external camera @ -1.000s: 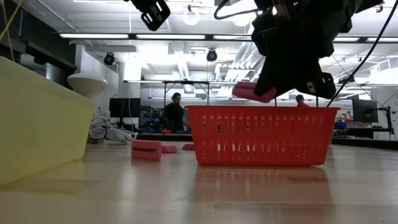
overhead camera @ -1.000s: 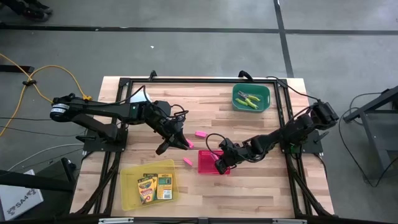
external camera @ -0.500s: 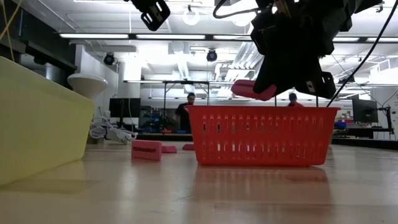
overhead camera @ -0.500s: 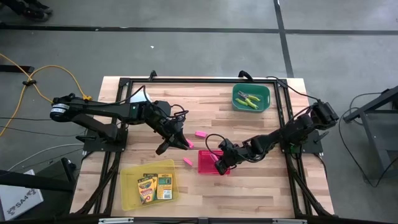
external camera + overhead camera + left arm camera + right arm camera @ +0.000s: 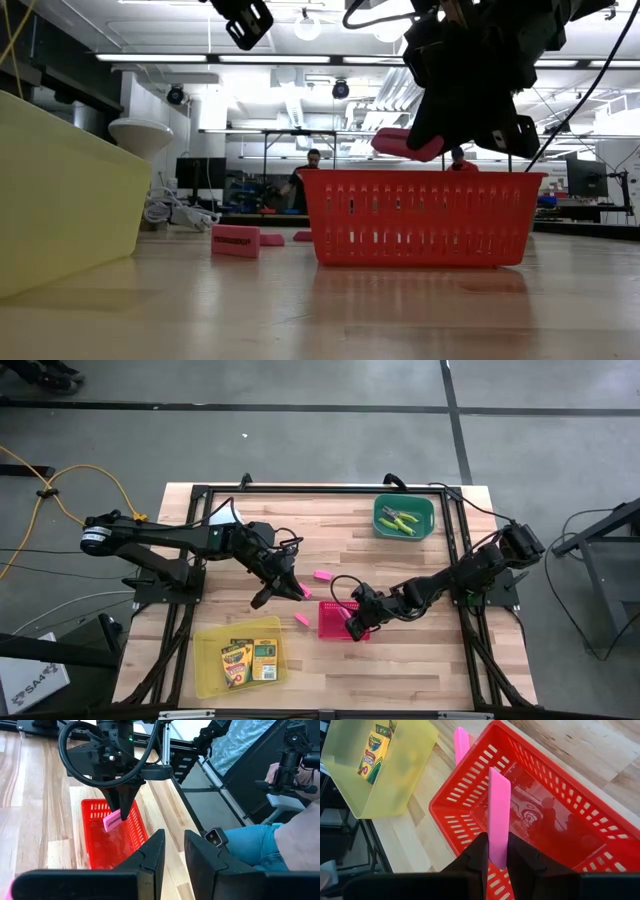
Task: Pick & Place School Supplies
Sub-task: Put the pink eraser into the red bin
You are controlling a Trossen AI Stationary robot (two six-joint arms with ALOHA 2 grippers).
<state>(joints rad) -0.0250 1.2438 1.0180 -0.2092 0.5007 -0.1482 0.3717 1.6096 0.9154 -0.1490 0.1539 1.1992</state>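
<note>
My right gripper (image 5: 350,616) hovers over the red mesh tray (image 5: 420,215), shut on a pink eraser block (image 5: 498,815). My left gripper (image 5: 283,592) hangs in the air above the table's middle, left of the red tray, holding nothing, with a narrow gap between its fingers (image 5: 174,855). Other pink erasers lie flat on the wood (image 5: 321,574) (image 5: 301,619). Two yellow-and-green crayon boxes (image 5: 250,659) lie in the yellow tray (image 5: 206,660). The lime-handled tools (image 5: 402,518) lie in the green tray (image 5: 425,508). My right gripper pinches the pink eraser's lower end (image 5: 498,851) between its two fingers, which lie across the flat block. The fingers slant down from the table's right side. The eraser is lifted clear above the red tray's rim (image 5: 420,174), its free end (image 5: 385,145) sticking out tilted.
The red tray's floor (image 5: 555,820) shows bare. A loose eraser (image 5: 461,742) lies just outside the tray's left wall. A white round object with a coiled cable (image 5: 140,135) sits at the far left. People move in the room behind the table.
</note>
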